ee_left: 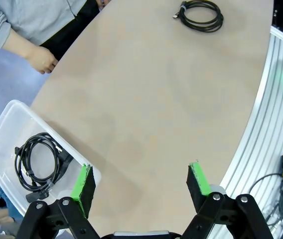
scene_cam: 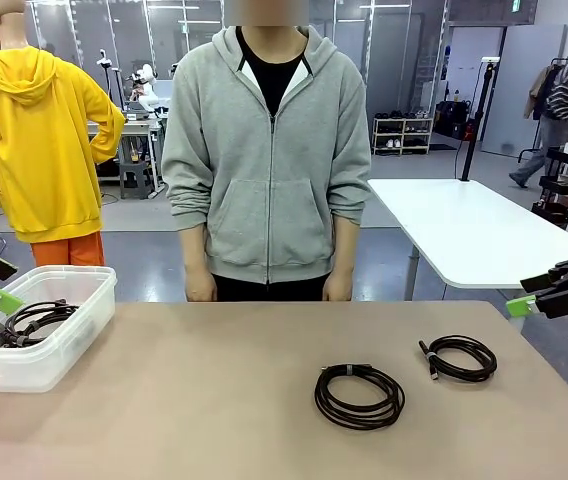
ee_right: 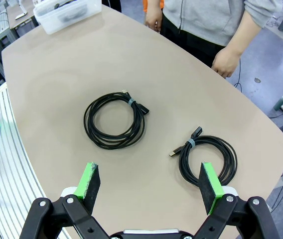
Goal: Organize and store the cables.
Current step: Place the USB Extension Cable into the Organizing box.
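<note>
two coiled black cables lay on the tan table [scene_cam: 214, 400] while a third rested inside a clear plastic bin [scene_cam: 34, 368] at the robot's left end, putting the storing job roughly a third of the way through, judging by the layout. the stored cable [scene_cam: 34, 318] sat loosely coiled on the bin floor. the larger coil [scene_cam: 360, 417], bound with a tie, lay flat near the table's centre, and the smaller coil [scene_cam: 461, 375], its plug ends poking out toward the middle, lay flat just to the robot's right of it, the two apart and not touching. the left gripper [ee_left: 140, 184] hovered beside the bin with its green-padded fingers spread wide and nothing between them; the right gripper [ee_right: 149, 183] hung above the table edge nearest the two loose coils, fingers likewise wide apart and empty. a person in a grey hoodie stood at the far side, hands [scene_cam: 201, 288] hanging at the table's edge, touching nothing. both loose coils had yet to be picked up and carried across to the bin.
</note>
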